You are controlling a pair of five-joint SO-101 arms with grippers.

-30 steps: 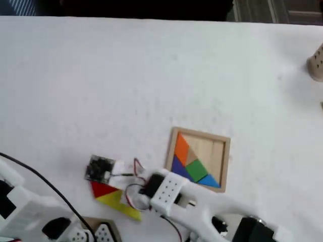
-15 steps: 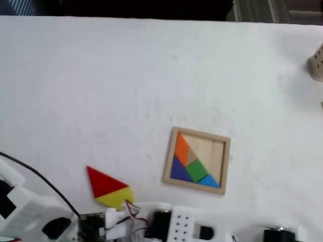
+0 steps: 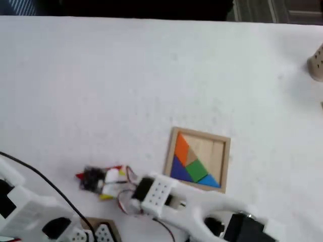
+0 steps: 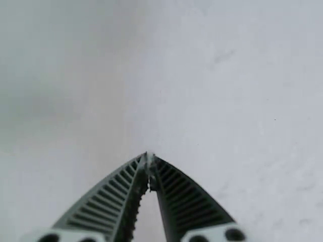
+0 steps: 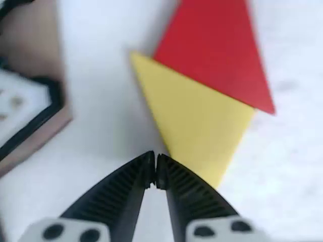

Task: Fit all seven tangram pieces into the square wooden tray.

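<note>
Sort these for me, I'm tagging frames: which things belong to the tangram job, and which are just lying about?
Job: wooden tray; coloured pieces in it; red triangle; yellow triangle touching it; right claw, shut at the yellow triangle's edge.

Lying about: perforated beige object at the table's edge; left claw, shut over bare table.

The tray (image 3: 201, 134) lies on the tabletop (image 3: 126, 75), toward 5 o'clock of its centre. The fitted pieces (image 3: 196, 170) fill the tray's 9 and 6 o'clock sides, and its floor lies open toward 1 o'clock. At 9 o'clock of the tray, apart from it, the near triangle (image 5: 197, 118) lies under the tips of the right tool (image 5: 154, 166). The far triangle (image 5: 217, 55) touches it edge to edge on the side away from that tool. The left tool (image 4: 148, 161) hangs over the tabletop.
</note>
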